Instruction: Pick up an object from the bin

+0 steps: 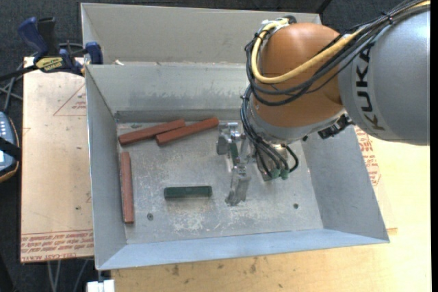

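The grey metal bin [205,72] has a mostly bare, scuffed floor with a few things lying well apart on it. The silver arm [404,78] comes in from the right above the bin's right half and bends down at the wrist, with "KUKA" in black letters on its side. The wrist has a rounded orange cover [294,78], and black and yellow cables [320,59] loop across it. Below the cover the gripper [236,196] points almost straight down, its tip low over bare floor near the middle of the bin. I cannot tell whether it is spread or closed, and nothing can be seen held in it. Three reddish-brown bars lie on the left. One long bar [126,187] runs along the left wall, and two more [151,133] [187,131] sit end to end, slightly overlapping, by the back wall. The nearest thing is a small dark green block [187,193], flat on the floor just left of the gripper's tip and not touching it.
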{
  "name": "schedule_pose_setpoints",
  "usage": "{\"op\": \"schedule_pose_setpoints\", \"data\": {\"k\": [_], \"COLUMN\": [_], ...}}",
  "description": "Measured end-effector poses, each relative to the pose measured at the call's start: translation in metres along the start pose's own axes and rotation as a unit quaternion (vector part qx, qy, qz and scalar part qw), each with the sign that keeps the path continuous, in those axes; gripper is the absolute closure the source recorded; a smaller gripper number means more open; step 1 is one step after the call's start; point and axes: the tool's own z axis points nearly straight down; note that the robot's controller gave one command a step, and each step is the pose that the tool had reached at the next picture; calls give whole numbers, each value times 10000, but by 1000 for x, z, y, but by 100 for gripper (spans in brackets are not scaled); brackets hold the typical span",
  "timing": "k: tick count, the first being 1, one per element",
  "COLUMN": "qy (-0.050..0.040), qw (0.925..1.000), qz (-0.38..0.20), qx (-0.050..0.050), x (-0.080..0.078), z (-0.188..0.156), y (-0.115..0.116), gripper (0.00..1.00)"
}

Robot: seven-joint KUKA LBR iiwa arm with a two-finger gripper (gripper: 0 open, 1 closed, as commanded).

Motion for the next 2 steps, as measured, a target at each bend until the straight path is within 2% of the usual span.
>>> {"op": "schedule_pose_setpoints", "data": {"k": [1, 2], "qy": [-26, 20], "qw": [10000, 9998], "qz": [-77, 186], "qx": [-6, 3], "x": [-13, -17], "z": [74, 116], "y": [12, 18], "gripper": [0, 0]}}
